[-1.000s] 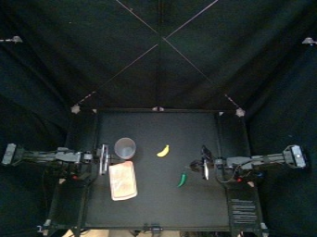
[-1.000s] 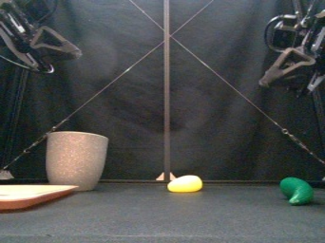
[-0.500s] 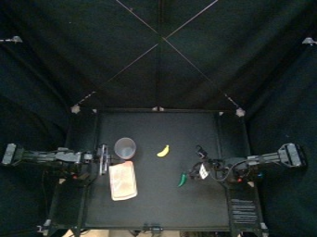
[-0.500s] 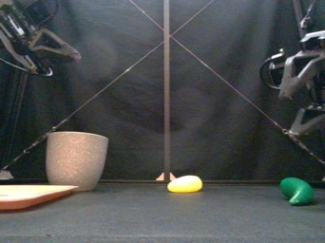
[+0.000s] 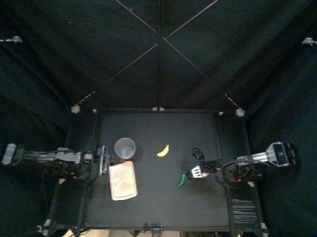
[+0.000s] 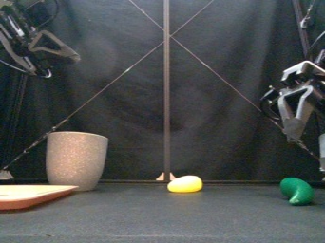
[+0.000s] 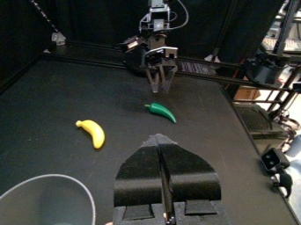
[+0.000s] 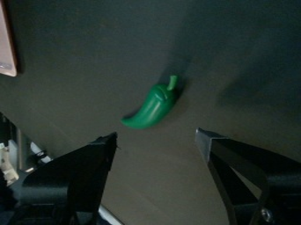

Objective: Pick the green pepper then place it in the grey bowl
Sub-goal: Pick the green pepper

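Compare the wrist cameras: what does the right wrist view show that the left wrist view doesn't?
Only the right wrist view: an edge of the pink tray. Only the left wrist view: the yellow banana, the grey bowl and the left gripper, shut. Both: the green pepper lying loose, with the right gripper open near it.

A banana [image 5: 161, 150] lies just right of the grey bowl [image 5: 125, 146]. The green pepper [image 5: 183, 179] lies farther right and frontward, seemingly under the right gripper [image 5: 195, 168].
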`<state>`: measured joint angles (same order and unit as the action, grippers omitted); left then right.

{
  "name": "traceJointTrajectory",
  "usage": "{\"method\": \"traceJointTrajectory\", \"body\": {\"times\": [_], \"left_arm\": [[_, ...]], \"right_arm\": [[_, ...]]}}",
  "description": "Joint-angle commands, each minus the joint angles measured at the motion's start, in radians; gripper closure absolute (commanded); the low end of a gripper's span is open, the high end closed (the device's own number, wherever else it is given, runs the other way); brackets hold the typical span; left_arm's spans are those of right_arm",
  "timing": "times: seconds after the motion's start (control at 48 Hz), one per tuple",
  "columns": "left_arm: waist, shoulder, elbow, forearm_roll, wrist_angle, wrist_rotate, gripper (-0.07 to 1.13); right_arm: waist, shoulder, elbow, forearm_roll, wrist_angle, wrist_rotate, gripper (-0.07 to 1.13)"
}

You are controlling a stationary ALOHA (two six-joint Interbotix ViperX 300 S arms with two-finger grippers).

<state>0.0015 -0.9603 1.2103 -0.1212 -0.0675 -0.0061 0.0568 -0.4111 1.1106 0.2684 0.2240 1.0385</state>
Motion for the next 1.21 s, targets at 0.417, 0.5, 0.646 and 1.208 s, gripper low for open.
{"method": "traceJointTrajectory", "body": {"times": [0.417,0.5,0.646,1.208], "left_arm": [[0.012,0.003,0.005,-0.006,-0.014,0.002,1.0],[0.012,0.003,0.005,-0.008,-0.014,0.0,1.0],[0.011,0.003,0.006,-0.009,-0.012,0.0,1.0],[0.014,0.002,0.023,-0.014,0.002,0.002,1.0]], "right_arm": [[-0.034,0.198,-0.12,-0.1,0.003,0.038,0.03],[-0.032,0.209,-0.133,-0.098,0.003,0.038,0.04],[-0.029,0.242,-0.146,-0.097,0.025,0.038,0.05],[-0.006,0.35,-0.201,-0.095,0.055,0.038,0.18]]}}
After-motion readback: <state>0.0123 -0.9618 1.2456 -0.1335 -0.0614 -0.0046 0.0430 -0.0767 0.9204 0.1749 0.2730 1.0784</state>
